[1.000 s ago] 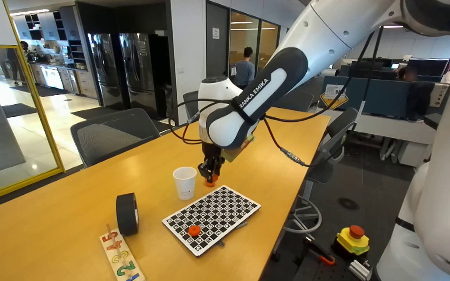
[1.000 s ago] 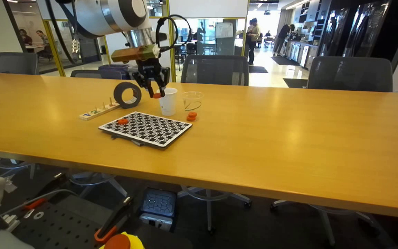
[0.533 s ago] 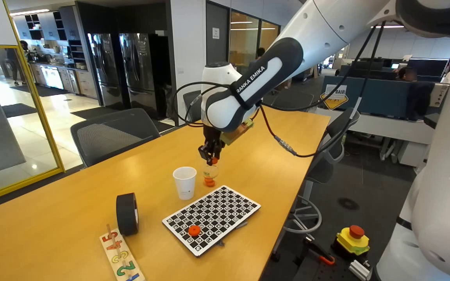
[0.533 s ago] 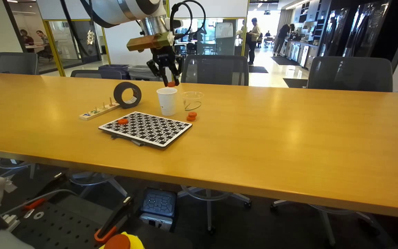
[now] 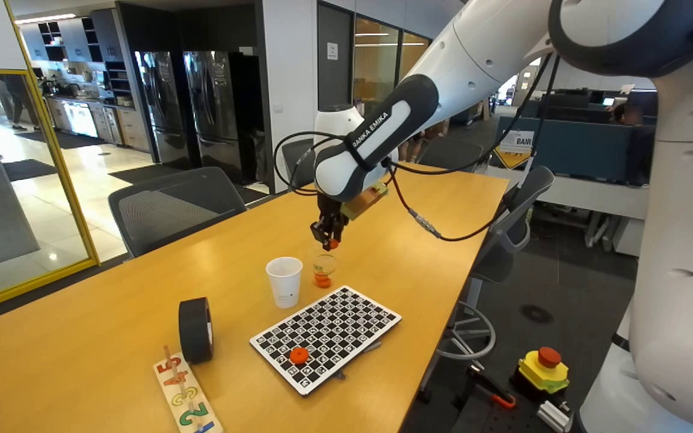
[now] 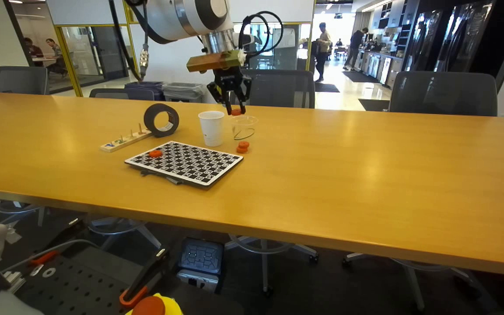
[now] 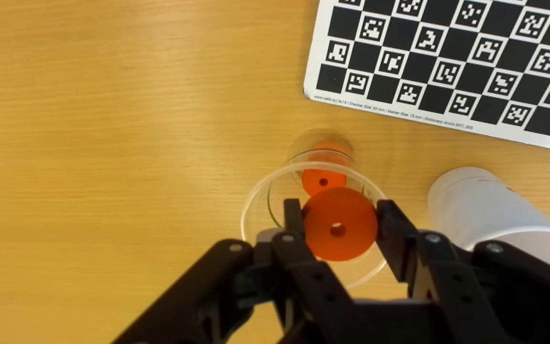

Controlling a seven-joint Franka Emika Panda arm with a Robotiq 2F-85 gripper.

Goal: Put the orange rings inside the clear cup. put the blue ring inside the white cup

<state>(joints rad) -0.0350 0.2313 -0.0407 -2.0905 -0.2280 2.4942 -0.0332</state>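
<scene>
My gripper is shut on an orange ring, gripping it by its sides. In the wrist view the held ring lies over the opening of the clear cup. In an exterior view my gripper is just above the rim of the clear cup. Orange rings sit stacked at the bottom of the clear cup. Another orange ring lies on the checkered board. The white cup stands upright beside the clear cup, in both exterior views. The blue ring is not in view.
The checkered board lies flat in front of the cups. A black tape roll stands on edge to the left of the white cup in both exterior views. A wooden peg board with numbers lies near the roll.
My gripper has lifted the held orange ring and carried it past the white cup to above the clear cup. The cups, the board and the other rings have not moved.
</scene>
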